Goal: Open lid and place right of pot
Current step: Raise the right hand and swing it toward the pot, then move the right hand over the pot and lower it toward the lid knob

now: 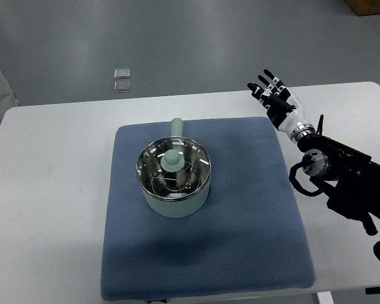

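A pale green pot (175, 201) stands on a blue mat (240, 209), its handle (177, 128) pointing away from me. A glass lid (156, 166) with a steel rim sits on the pot, and its pale green knob (173, 159) sticks up at the centre. My right hand (272, 96) hovers over the table's far right, well clear of the pot, with its fingers spread and nothing in them. The right arm (342, 174) runs in from the right edge. No left arm shows.
The mat lies on a white table (57, 190). Two small clear squares (121, 80) lie on the grey floor beyond the table. A brown box corner (370, 6) shows at the top right.
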{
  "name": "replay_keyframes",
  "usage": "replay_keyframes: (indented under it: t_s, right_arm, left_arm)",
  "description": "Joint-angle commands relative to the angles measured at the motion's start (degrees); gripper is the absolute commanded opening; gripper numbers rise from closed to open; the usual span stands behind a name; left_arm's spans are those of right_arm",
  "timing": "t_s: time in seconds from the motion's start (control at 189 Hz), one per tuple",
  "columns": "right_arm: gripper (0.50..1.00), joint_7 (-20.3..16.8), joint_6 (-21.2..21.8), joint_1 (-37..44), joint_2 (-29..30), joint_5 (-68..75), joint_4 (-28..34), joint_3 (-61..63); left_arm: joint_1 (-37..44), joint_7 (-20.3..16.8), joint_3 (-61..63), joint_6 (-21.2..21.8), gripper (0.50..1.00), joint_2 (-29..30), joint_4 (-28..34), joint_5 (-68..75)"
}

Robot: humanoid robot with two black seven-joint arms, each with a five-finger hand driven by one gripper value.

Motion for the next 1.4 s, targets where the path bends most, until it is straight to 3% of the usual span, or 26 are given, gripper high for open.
replay_keyframes:
  t_s: [0.0,0.354,0.683,0.688,0.836,1.127,1.397]
  right_arm:
    - [0.93,0.0,0.0,0.2,0.2,-0.1,-0.1,-0.1]
    - [0.93,0.2,-1.8,1.9,1.0,-1.4,0.2,-0.3]
    - [0.93,-0.1,-1.0,8.7,-2.4,-19.7,3.5,-1.2]
    - [0.93,-0.1,-0.1,10.0,-4.1,-26.1,4.7,-1.4]
    - [0.93,-0.1,3.8,15.9,-7.2,-46.3,8.6,-1.6]
    - [0.93,-0.2,16.5,27.7,-9.9,-73.6,15.6,-4.4]
    - [0.928,-0.1,16.8,36.8,-6.8,-90.6,24.4,-15.8]
  left_arm:
    - [0.0,0.0,0.0,0.0,1.0,0.0,0.0,0.0]
    - [-0.2,0.0,0.1,0.0,1.0,0.0,0.0,0.0]
    - [-0.3,0.0,0.1,0.0,1.0,0.0,0.0,0.0]
    - [-0.2,0.0,0.1,0.0,1.0,0.0,0.0,0.0]
    - [-0.3,0.0,0.1,0.0,1.0,0.0,0.0,0.0]
    - [-0.3,0.0,0.1,0.0,1.0,0.0,0.0,0.0]
    - [-0.3,0.0,0.0,0.0,1.0,0.0,0.0,0.0]
